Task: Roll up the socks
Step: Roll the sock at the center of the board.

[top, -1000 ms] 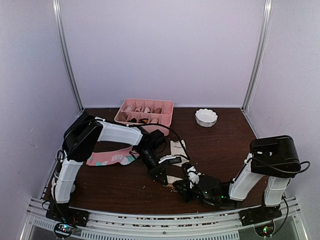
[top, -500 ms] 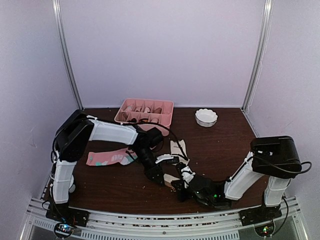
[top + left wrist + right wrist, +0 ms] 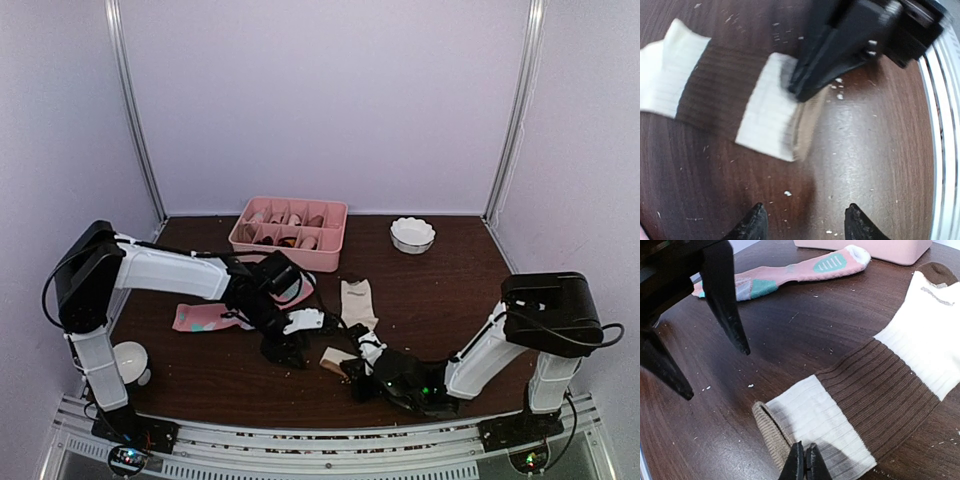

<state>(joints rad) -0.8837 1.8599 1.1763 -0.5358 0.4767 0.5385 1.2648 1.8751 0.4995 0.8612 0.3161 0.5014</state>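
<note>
**Right hand (image 3: pixel 804 460) pinches the cream sock (image 3: pixel 355 303); left hand (image 3: pixel 805 225) waits apart beside it**

The right hand's fingers are together, clamped on the turned-over near end of the cream sock. That sock lies mid-bench (image 3: pixel 450 290) with its brown toe toward 12 o'clock. The left hand hangs low just at 9 o'clock of the fold, fingers apart and holding nothing. The pink sock (image 3: pixel 205 318) lies flat farther out at 9 o'clock, apart from the cream one. A pink tray (image 3: pixel 338 225) sits at 12 o'clock and a white bowl (image 3: pixel 412 234) at 1 o'clock.
</note>
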